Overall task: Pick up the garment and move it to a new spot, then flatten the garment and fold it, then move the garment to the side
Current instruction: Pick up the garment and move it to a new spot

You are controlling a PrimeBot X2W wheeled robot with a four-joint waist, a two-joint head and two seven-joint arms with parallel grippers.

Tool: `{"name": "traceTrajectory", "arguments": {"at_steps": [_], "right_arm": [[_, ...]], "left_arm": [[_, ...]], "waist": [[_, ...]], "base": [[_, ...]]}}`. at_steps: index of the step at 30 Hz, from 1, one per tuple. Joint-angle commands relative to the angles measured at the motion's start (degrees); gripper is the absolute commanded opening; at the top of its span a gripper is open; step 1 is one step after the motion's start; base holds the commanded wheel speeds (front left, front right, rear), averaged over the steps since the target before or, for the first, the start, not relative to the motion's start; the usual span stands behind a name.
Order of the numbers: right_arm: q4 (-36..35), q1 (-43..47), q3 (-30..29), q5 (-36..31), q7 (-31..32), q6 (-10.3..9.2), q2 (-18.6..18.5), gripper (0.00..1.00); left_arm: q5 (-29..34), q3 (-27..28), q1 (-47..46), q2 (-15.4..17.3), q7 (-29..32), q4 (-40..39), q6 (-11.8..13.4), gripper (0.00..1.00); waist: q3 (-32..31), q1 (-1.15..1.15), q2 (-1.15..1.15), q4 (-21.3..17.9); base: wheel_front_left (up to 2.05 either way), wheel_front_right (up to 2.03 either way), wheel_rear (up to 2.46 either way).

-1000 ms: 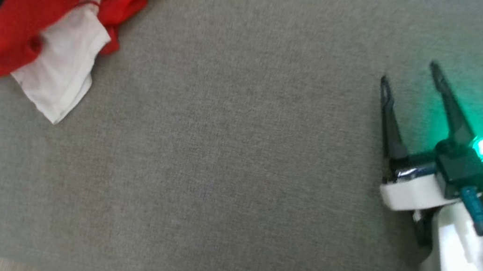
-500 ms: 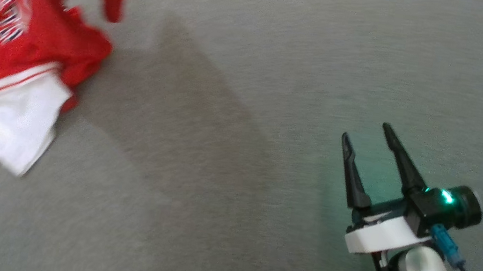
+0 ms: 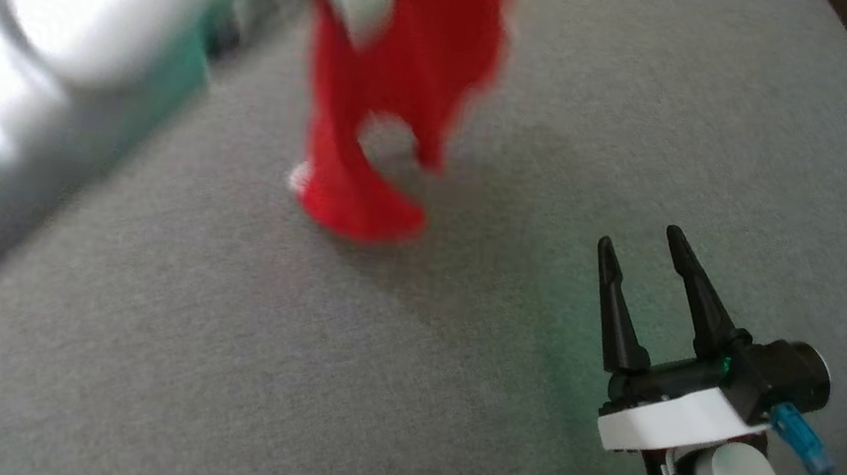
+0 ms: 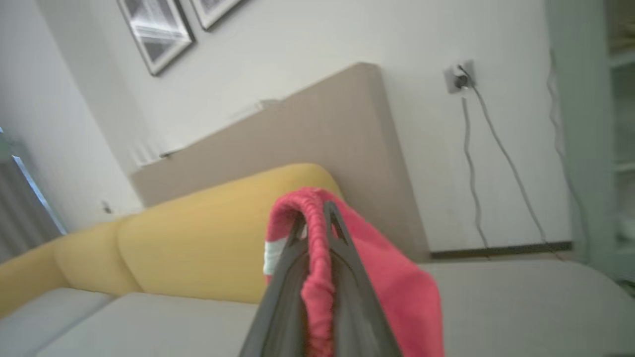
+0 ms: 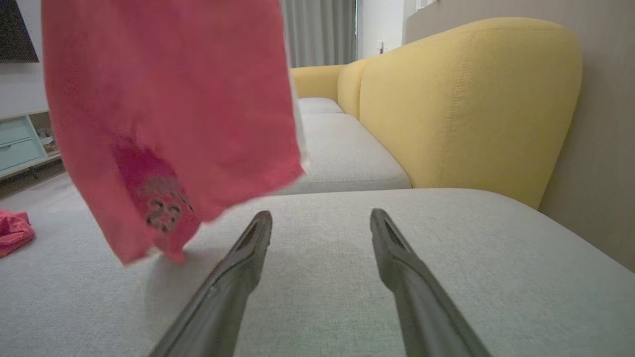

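- Left claw is clamped tight on the garment, with a bunched red band pinched between the two fingers and cloth spilling down its right side.
- In the head view the garment hangs as a long red drape from under the blurred left arm, above the grey seat.
- Its lowest fold is right down at the seat; touching or just clear, I cannot tell.
- Right claw sits low on the right, fingers spread wide, nothing between them, well apart from the garment.
- From the right wrist, the garment dangles ahead and left of the right claw, showing a blurred dark print near the hem.
- Yellow sofa back stands to the right.
- A second red cloth lies at the far left.
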Motion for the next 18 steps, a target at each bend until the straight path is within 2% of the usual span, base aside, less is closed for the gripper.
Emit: {"name": "traceTrajectory", "arguments": {"at_steps": [1,5,11,12,13,14,18], "right_arm": [[-2.32,-1.09,1.24,0.26,-0.14,-0.04,0.47,1.0],[-3.05,-0.86,0.06,0.08,-0.14,-0.04,0.47,1.0],[-2.67,-1.19,-1.45,-2.23,-0.14,-0.04,0.47,1.0],[-2.56,-1.23,-1.59,-2.56,-0.14,-0.04,0.47,1.0],[-2.39,-1.18,-1.8,-2.95,-0.14,-0.04,0.48,1.0],[-2.14,-1.05,-1.88,-3.25,-0.14,-0.04,0.48,1.0],[-1.22,0.52,-2.77,-4.22,-0.14,-0.04,0.48,1.0]], "left_arm": [[0.19,-1.16,3.1,2.9,-1.93,-1.96,0.11,0.0],[5.43,-5.58,15.47,3.23,-5.48,-5.07,0.16,0.0],[12.59,-6.48,36.13,-0.92,-6.9,-2.75,0.47,0.0],[13.46,-6.5,38.18,-1.61,-7.0,-1.89,0.62,0.27],[14.15,-6.5,39.73,-2.36,-7.08,-1.15,1.12,0.68],[14.55,-6.01,40.98,-3.08,-7.13,-1.0,1.95,1.0],[15.51,-0.1,46.42,-4.36,-7.18,-4.4,4.84,1.0]], "waist": [[1.45,0.01,0.0,-0.37],[2.83,0.01,0.0,2.32],[3.29,0.01,0.0,7.56],[3.16,0.01,0.0,8.46],[2.87,0.01,0.0,9.5],[2.45,0.01,0.0,10.41],[-0.37,0.01,0.0,13.64]], "base": [[0.0,0.0,0.0],[0.0,0.0,0.0],[0.0,0.0,0.0],[0.0,0.0,0.0],[0.0,0.0,0.0],[0.0,0.0,0.0],[0.0,0.0,0.0]]}}
